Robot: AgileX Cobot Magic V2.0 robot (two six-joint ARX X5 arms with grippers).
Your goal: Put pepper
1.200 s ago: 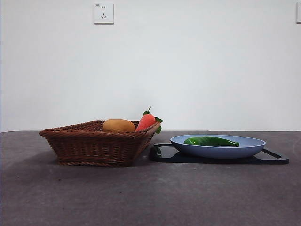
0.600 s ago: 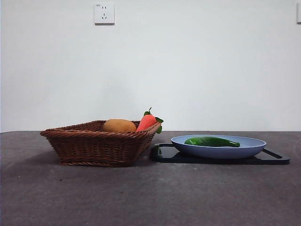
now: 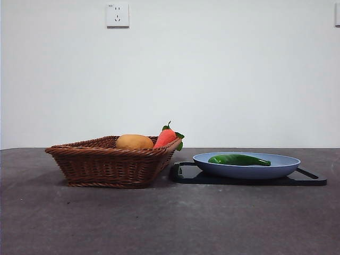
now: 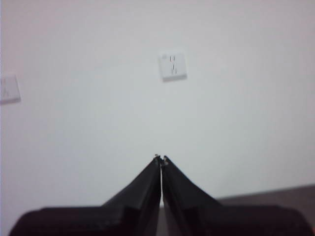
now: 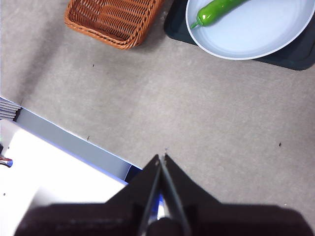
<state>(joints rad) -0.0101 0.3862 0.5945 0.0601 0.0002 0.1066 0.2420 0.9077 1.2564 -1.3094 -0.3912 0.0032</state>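
Note:
The glossy green pepper (image 3: 239,159) lies on its side in the blue plate (image 3: 281,166), which rests on a black tray (image 3: 183,173) to the right. The right wrist view looks down on the same pepper (image 5: 216,10) and plate (image 5: 256,34) from high above. My right gripper (image 5: 161,157) is shut and empty, well above the table and far from the plate. My left gripper (image 4: 161,158) is shut with nothing in it, raised and facing the white wall. Neither arm shows in the front view.
A brown wicker basket (image 3: 106,162) stands left of the tray and holds a yellow-brown lump (image 3: 134,142) and a red-orange pointed item with green leaves (image 3: 166,137). The basket's corner (image 5: 115,19) shows in the right wrist view. A white box edge (image 5: 59,167) lies below the right gripper.

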